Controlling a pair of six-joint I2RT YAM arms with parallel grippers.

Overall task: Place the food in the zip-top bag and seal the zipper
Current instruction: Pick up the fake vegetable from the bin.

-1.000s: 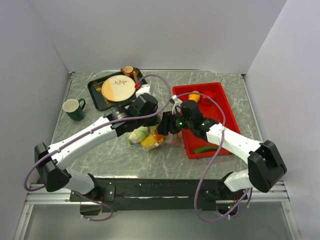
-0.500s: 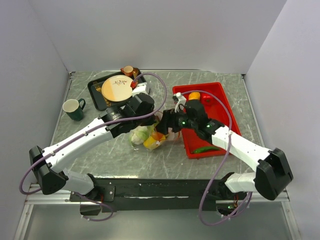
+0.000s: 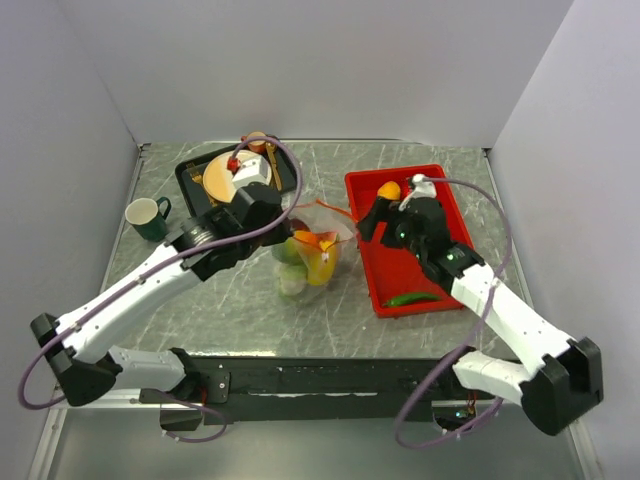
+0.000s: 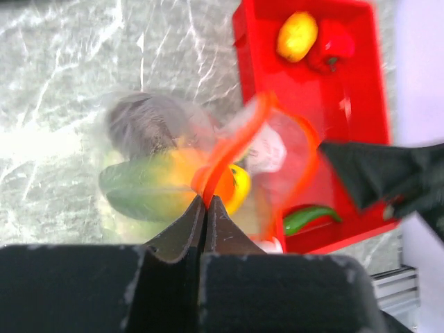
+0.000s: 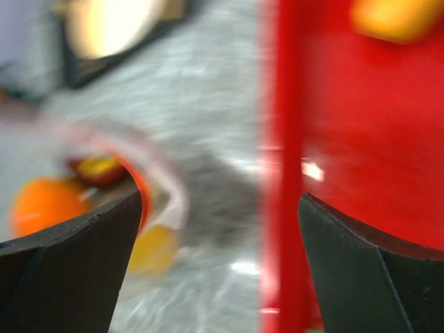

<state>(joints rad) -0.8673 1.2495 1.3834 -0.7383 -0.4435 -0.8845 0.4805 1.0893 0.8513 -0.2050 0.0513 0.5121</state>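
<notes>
The zip-top bag (image 3: 303, 258) lies on the table left of the red tray, its mouth lifted. It holds an orange (image 4: 220, 179), a red-green mango (image 4: 139, 182), a dark purple fruit (image 4: 141, 121) and a yellow piece. My left gripper (image 4: 205, 199) is shut on the orange-red zipper (image 4: 232, 142); it also shows in the top view (image 3: 284, 214). My right gripper (image 5: 218, 229) is open and empty over the tray's left wall (image 5: 277, 173), right of the bag; it also shows in the top view (image 3: 366, 227). A yellow mango (image 4: 297, 36), red pepper (image 4: 336, 48) and green chili (image 3: 410, 298) lie in the tray.
The red tray (image 3: 445, 200) sits at the right. A black tray with a beige plate (image 3: 215, 178) and a small brown cup (image 3: 257, 142) is at the back left. A dark green mug (image 3: 148, 217) stands at the far left.
My right gripper has pulled back out of the bag's mouth to the right, over the tray's edge. My left gripper has drawn back and left, holding the zipper strip and lifting the mouth.
</notes>
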